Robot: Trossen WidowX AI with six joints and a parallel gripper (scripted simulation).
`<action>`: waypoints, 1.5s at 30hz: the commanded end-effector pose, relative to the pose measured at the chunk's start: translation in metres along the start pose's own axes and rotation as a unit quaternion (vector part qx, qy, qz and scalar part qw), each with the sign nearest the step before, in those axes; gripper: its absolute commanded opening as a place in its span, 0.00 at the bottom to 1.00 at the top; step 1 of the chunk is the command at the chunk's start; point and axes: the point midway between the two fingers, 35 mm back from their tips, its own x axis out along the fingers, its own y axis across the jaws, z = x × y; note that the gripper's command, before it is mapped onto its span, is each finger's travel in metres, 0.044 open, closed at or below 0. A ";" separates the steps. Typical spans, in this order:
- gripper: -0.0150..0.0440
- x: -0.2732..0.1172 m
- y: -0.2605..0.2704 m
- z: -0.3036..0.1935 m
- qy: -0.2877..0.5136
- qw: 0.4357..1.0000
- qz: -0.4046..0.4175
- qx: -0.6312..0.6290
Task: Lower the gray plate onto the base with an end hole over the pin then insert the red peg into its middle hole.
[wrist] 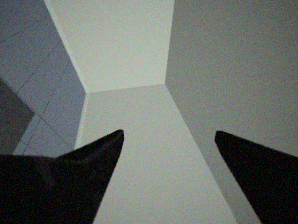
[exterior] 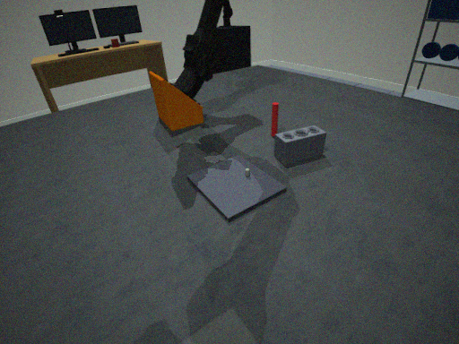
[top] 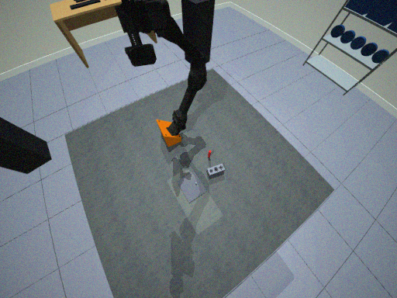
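Observation:
The gray plate (top: 216, 174) (exterior: 299, 151), a thick block with three holes in its top, rests on the mat beside the flat base (top: 191, 191) (exterior: 230, 199), apart from it. A short pale pin (top: 196, 183) (exterior: 247, 172) stands up from the base, outside the plate's holes. The red peg (top: 209, 154) (exterior: 274, 119) stands upright near the plate's end, outside the holes. My gripper (wrist: 168, 134) is open and empty, its two dark fingers wide apart in the wrist view, facing a room corner. It is raised high, away from plate and peg, at the top of the top and exterior views.
An orange wedge (top: 170, 133) (exterior: 177, 107) stands beside the foot of the dark arm (top: 197, 75) (exterior: 202, 55). A dark pillar (top: 198, 31) rises behind the arm, another (top: 23, 147) at left. A desk (top: 83, 13) (exterior: 103, 64) and a rack (top: 333, 74) stand farther back.

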 end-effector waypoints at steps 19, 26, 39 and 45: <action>1.00 0.124 0.245 0.089 -0.038 0.945 0.321 0.052; 1.00 0.116 0.363 0.135 -0.049 0.875 0.482 0.018; 1.00 0.001 0.535 0.204 -0.081 0.643 0.755 -0.101; 1.00 -0.020 0.548 0.209 -0.084 0.610 0.780 -0.114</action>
